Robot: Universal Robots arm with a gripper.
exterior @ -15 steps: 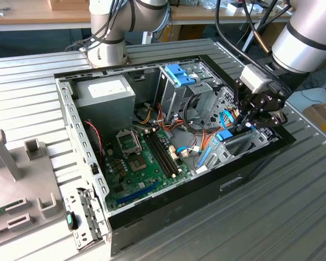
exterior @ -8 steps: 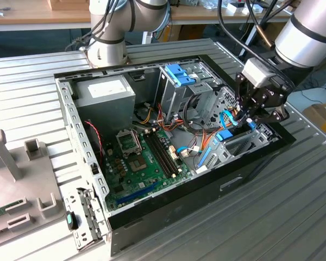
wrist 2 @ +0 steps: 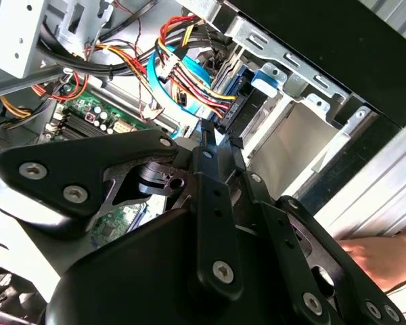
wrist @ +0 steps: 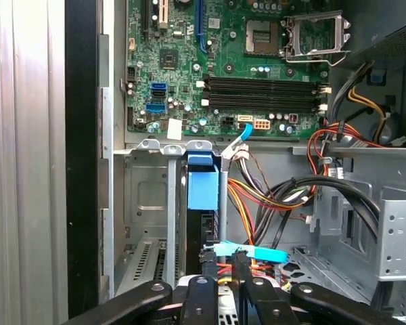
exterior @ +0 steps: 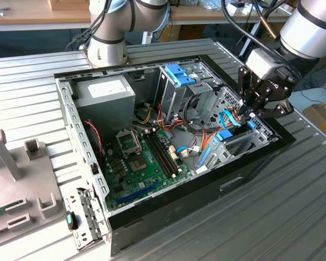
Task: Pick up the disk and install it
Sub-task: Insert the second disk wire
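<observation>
The disk [wrist: 204,230] stands on edge in the drive bay at the computer case's corner, its blue carrier rail [wrist: 203,186] facing up between the bay's metal rails. In the exterior view the same blue rail [exterior: 224,135] shows at the case's right end. My gripper [exterior: 249,115] hangs just above that bay. In both wrist views the gripper [wrist: 223,261] [wrist 2: 220,139] has its black fingers close together, shut, right by the disk's end, with a light blue flat cable [wrist: 257,254] crossing at their tips. I see nothing clamped between them.
The open case [exterior: 81,136] lies on a ribbed metal table. Inside are the motherboard [exterior: 141,157], a grey power supply [exterior: 106,92], an upright drive cage [exterior: 174,95] with a blue bracket, and bundled cables [wrist: 284,196]. A person's hand [wrist 2: 386,257] rests beside the case.
</observation>
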